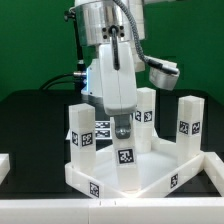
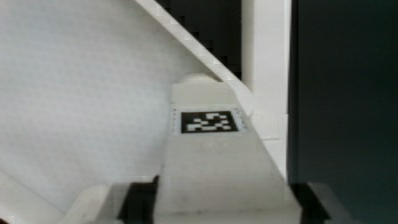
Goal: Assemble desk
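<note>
The gripper (image 1: 121, 128) is seen closed on a leg (image 2: 217, 150) standing in the tabletop (image 1: 160, 172), which lies on the black table (image 1: 30, 115). The plastic is judged light, stiff and smooth, best gripped across flat faces. A green wall (image 1: 30, 45) is seen behind.

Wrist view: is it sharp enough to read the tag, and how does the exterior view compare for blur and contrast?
Wrist view: slightly soft but bright; the tag on the leg shows as clear black-and-white blocks. Exterior view: evenly lit, low resolution; the white tabletop stands out against the dark table, tags visible but coarse; the gripper partly blends with the white legs.
</note>
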Controlling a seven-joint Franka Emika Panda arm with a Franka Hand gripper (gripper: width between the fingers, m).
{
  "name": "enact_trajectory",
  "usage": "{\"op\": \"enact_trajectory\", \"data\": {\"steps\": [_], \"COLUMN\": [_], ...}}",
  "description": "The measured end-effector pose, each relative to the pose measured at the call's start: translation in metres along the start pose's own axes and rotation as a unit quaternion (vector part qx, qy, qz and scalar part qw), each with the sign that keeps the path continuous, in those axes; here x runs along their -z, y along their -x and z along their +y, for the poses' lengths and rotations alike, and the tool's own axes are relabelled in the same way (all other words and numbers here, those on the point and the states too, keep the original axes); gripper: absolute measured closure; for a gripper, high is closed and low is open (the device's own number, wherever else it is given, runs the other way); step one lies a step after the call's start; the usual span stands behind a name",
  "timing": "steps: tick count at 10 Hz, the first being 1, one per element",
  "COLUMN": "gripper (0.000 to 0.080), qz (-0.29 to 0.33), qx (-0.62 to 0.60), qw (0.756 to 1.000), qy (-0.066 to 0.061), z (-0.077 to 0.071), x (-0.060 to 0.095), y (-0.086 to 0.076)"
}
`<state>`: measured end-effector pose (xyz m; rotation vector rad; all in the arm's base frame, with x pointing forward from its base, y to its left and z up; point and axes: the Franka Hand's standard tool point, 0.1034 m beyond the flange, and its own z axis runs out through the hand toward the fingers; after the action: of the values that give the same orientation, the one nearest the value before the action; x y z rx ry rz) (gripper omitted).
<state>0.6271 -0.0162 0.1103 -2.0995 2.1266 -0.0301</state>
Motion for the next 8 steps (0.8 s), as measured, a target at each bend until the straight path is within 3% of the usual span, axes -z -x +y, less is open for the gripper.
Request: {"op": "enact_trajectory", "data": {"steps": [1,2,4,7,8], "gripper": [0.0398,0.0398,0.0173,0.0157,0.0151], "qz": [-0.001,-0.001,-0.006,-0.005,0.000], "qx": [0.022,0.095,0.245,0.330,0.401], "qw": [1.000,0.995,0.969,0.944,0.916], "qy": [0.000,-0.004,-0.005,-0.005,-0.003], "z": [0.000,-0.002,0.001,0.002,0.002], "x": [0.000,-0.001,-0.006,-0.007,-0.006], "y": [0.002,0.007,0.024,0.024,0.021]}}
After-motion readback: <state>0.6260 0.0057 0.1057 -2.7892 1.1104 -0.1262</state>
